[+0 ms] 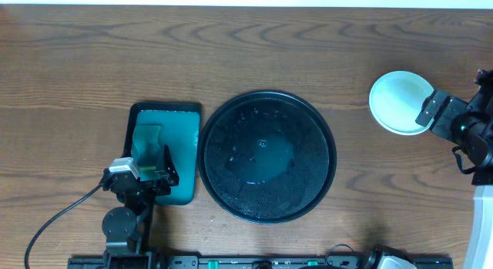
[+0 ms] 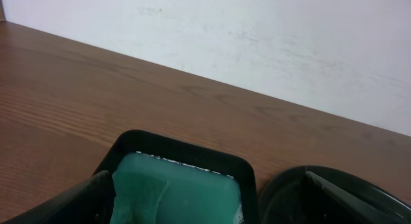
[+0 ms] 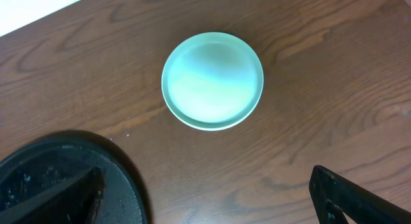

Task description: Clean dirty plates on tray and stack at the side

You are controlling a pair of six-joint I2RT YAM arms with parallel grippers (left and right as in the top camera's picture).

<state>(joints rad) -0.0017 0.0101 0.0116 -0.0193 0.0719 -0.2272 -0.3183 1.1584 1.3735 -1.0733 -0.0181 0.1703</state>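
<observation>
Centrally, towards the counter's [image 1: 77, 61] near edge, sits the round black tray [image 1: 308, 138], its surface wet and speckled with droplets. A pale mint-green plate [image 1: 399, 102] rests well apart from it, near the counter's right edge. It seems to top a small stack, though how many lie beneath cannot be told. The right gripper [image 3: 205, 176] hovers just beside that plate with its fingers [image 3: 350, 195] spread wide, gripping nothing. Just left of the black tray lies a dark teal rectangular tray [image 1: 185, 119] holding a green sponge [image 1: 146, 142]. The left gripper [image 2: 207, 179] hangs over its near end, fingers [image 2: 77, 201] likewise wide apart and empty.
</observation>
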